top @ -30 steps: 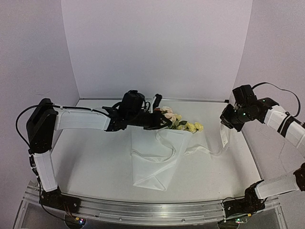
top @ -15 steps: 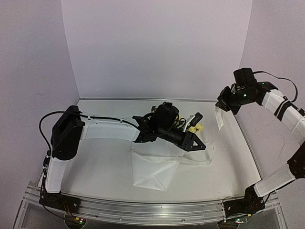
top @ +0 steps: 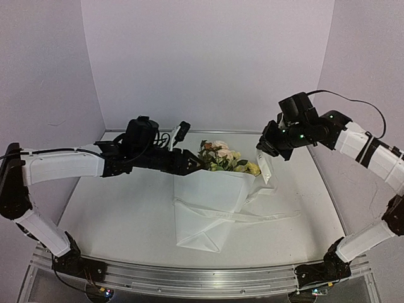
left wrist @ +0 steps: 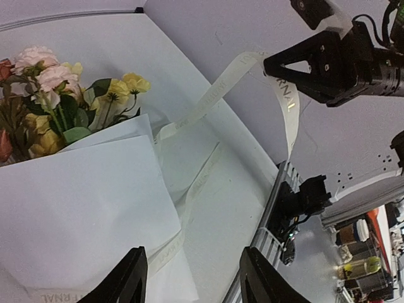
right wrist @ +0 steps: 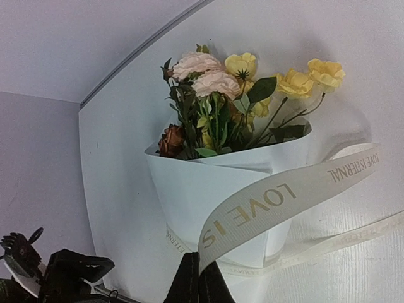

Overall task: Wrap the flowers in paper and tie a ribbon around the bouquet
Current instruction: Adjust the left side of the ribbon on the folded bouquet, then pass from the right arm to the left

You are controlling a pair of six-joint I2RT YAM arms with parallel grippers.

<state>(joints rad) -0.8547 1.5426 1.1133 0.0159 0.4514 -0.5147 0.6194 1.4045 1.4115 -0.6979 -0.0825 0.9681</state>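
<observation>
- Wrapping part looks basically done imo. The flowers sit inside the paper, which is folded into a cone. Blooms poke out the far end and the tip points toward the near edge.
- The whole bouquet lies flat around the middle of the table.
- The ribbon is only partly there. One stretch crosses the lower part of the cone, then it runs off to the right along the table, while another stretch climbs into the air from the cone's right side.
- The right gripper is pinched tight on that raised end, holding it up just right of the blooms.
- The left gripper hovers on the left by the flower end, fingers partway apart with nothing between them.
- No knot or bow anywhere that I can see. Can't tell if the ribbon actually passes under the paper or just lies over it.
- So my guess is roughly halfway. Still needs a full loop around the cone, then crossing the ends and tying.
</observation>
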